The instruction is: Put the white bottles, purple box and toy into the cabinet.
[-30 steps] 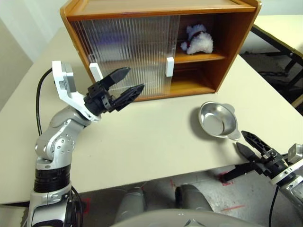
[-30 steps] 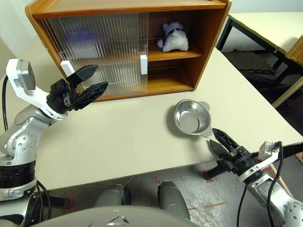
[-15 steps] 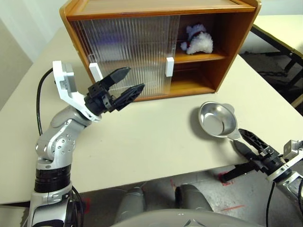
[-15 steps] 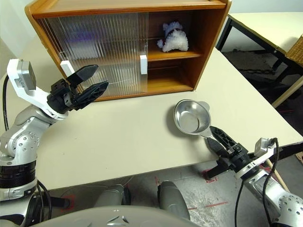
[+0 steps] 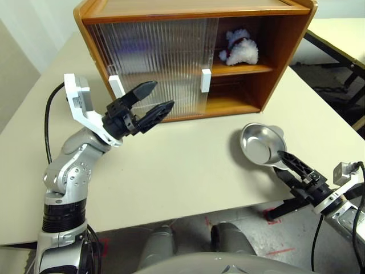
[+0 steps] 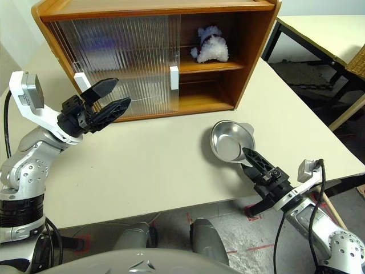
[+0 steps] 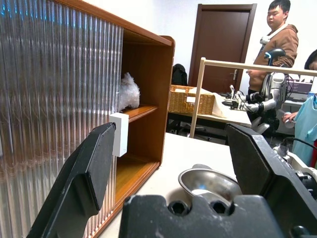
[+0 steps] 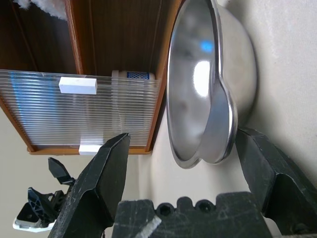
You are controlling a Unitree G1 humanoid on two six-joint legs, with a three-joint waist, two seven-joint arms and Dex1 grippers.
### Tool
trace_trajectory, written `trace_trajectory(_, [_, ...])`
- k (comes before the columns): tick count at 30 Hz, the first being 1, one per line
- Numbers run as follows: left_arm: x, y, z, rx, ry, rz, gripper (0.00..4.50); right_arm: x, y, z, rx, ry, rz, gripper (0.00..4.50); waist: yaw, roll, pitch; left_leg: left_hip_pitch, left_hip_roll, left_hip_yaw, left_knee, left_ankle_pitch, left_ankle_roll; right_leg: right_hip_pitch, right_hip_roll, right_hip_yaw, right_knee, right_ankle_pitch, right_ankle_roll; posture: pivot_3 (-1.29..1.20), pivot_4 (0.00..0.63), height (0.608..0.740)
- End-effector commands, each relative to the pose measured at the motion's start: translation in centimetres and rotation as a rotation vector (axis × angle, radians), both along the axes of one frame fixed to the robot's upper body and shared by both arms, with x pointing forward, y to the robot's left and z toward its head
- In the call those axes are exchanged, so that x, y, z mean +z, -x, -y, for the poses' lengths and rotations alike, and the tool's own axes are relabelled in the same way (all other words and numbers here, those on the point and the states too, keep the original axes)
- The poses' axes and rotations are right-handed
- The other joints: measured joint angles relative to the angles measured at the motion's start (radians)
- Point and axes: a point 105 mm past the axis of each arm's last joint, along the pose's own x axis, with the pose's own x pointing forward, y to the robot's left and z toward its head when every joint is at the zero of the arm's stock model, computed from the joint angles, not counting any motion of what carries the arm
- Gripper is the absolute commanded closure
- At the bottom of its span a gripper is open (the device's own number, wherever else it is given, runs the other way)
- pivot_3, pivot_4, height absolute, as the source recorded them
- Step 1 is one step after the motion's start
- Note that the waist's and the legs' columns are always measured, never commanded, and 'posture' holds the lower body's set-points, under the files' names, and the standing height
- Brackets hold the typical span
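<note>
The toy is seen on the upper shelf of the cabinet, well apart from both grippers. The left gripper is held wide open and empty before the ribbed doors; the right gripper, spread and empty, is poised beside the steel bowl.

A pale table carries 2 things. The cabinet stands at its far side, doors slid across its left part, the right part open. A steel bowl sits on the tabletop in front of the cabinet's open right end, near the table's front edge.
</note>
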Motion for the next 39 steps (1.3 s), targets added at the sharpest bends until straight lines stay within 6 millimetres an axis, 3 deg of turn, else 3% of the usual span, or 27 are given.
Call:
trace_trajectory(1, [0.2, 0.1, 0.3, -0.006, -0.009, 0.013, 0.0, 0.4, 0.0, -0.1, -0.012, -0.002, 0.003, 0.03, 0.0, 0.0, 0.0, 0.0, 0.0, 0.0, 0.0, 0.0, 0.0, 0.0, 0.0, 0.0, 0.0, 0.0, 0.0, 0.01, 0.027, 0.74])
trace_trajectory(8, [0.2, 0.1, 0.3, -0.007, -0.008, 0.015, 0.0, 1.1, 0.0, -0.8, -0.023, 0.003, 0.0, 0.03, -0.001, 0.0, 0.001, 0.0, 0.0, 0.0, 0.0, 0.0, 0.0, 0.0, 0.0, 0.0, 0.0, 0.0, 0.0, 0.01, 0.026, 0.74])
trace_trajectory(10, [0.2, 0.0, 0.3, -0.007, -0.008, 0.015, 0.0, 1.0, 0.5, -0.7, -0.027, 0.004, -0.008, 0.39, 0.0, 0.0, 0.001, 0.0, 0.0, 0.0, 0.0, 0.0, 0.0, 0.0, 0.0, 0.0, 0.0, 0.0, 0.0, 0.01, 0.026, 0.74])
trace_trajectory(12, [0.3, 0.0, 0.3, -0.006, -0.008, 0.016, 0.0, 0.9, 0.5, -0.4, -0.032, 0.006, -0.013, 0.93, 0.0, 0.0, 0.001, 0.0, 0.0, 0.0, 0.0, 0.0, 0.0, 0.0, 0.0, 0.0, 0.0, 0.0, 0.0, 0.01, 0.027, 0.74])
trace_trajectory(21, [0.3, 0.0, 0.3, 0.0, -0.006, 0.02, 0.0, 1.2, -0.8, 0.2, -0.046, 0.019, -0.014, 4.48, 0.0, 0.001, 0.002, 0.0, 0.0, 0.0, 0.0, 0.0, 0.0, 0.0, 0.0, 0.0, 0.0, -0.001, -0.001, 0.01, 0.028, 0.74])
trace_trajectory(31, [0.4, 0.0, 0.3, 0.003, -0.008, 0.021, 0.0, 1.7, -1.0, -0.6, -0.05, 0.001, 0.003, 4.48, -0.001, 0.001, 0.002, 0.0, 0.0, 0.0, 0.0, 0.0, 0.001, 0.0, 0.0, 0.0, 0.0, 0.0, 0.0, 0.01, 0.026, 0.74])
trace_trajectory(39, [0.5, 0.0, 0.3, 0.0, -0.011, 0.021, 0.0, 3.8, -2.0, -1.9, -0.024, -0.137, 0.092, 4.48, -0.002, 0.001, 0.003, -0.001, 0.0, 0.0, 0.0, 0.0, 0.001, 0.0, 0.0, 0.0, 0.0, 0.0, 0.001, 0.01, 0.022, 0.74])
